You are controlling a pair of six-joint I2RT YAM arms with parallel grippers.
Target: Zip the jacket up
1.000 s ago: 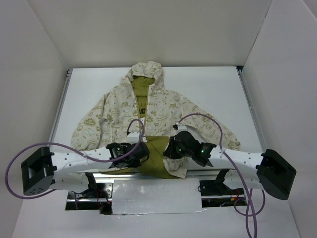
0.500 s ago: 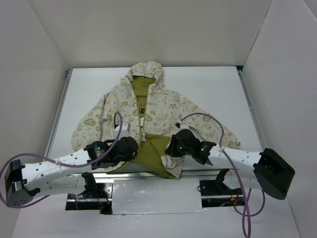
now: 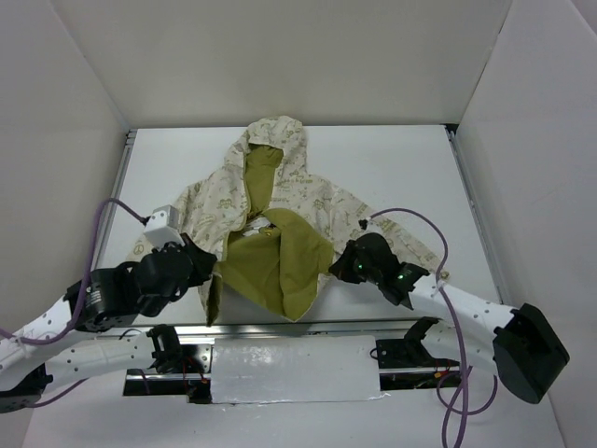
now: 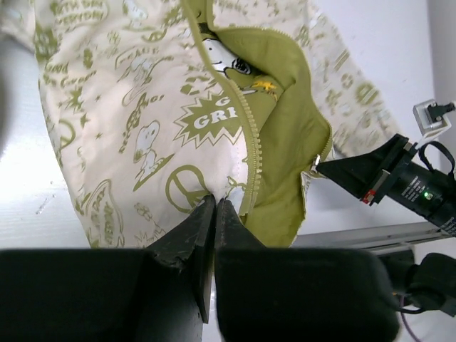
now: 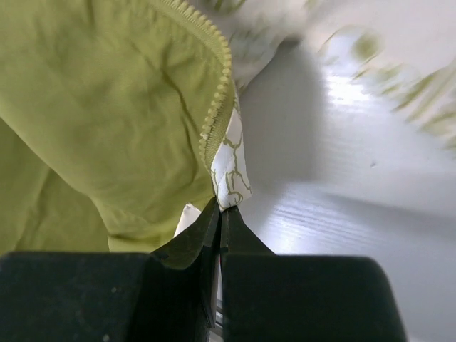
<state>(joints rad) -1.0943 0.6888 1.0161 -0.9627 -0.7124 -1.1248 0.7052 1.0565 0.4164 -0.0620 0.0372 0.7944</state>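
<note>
Pincers first: the left gripper (image 4: 215, 203) has its two black fingers pressed nearly together on the bottom hem of the jacket (image 3: 303, 196), just beside the zipper (image 4: 251, 153). The right gripper (image 5: 222, 208) is pressed tight on a small cream corner of the other front edge, right where that side's zipper teeth end. In the overhead view the left gripper (image 3: 201, 268) is at the garment's lower left and the right gripper (image 3: 342, 266) at its lower right, well apart.

Under it all is the white table (image 3: 410, 168), walled in by plain white panels. The jacket lies flat near the middle of it, hood toward the far side, sleeves spread to either hand and hem toward the arm bases. Its front is open. The left panel lies printed side up, while the right panel is turned back so that its olive lining (image 3: 298, 266) faces up as a broad green patch.

The olive lining shows inside the opening, with a white cartoon figure (image 4: 224, 57) and a small yellow one beside it.

The cream cloth carries olive doodles: peace signs, stars and a small cartoon dog (image 4: 146, 142). One jagged burst (image 4: 206, 117) holds the capitals "GRE", the rest cut off by the zipper edge. More lettering near the shoulder is too tilted to read.

A green light (image 4: 426, 194) glows on the right arm.
</note>
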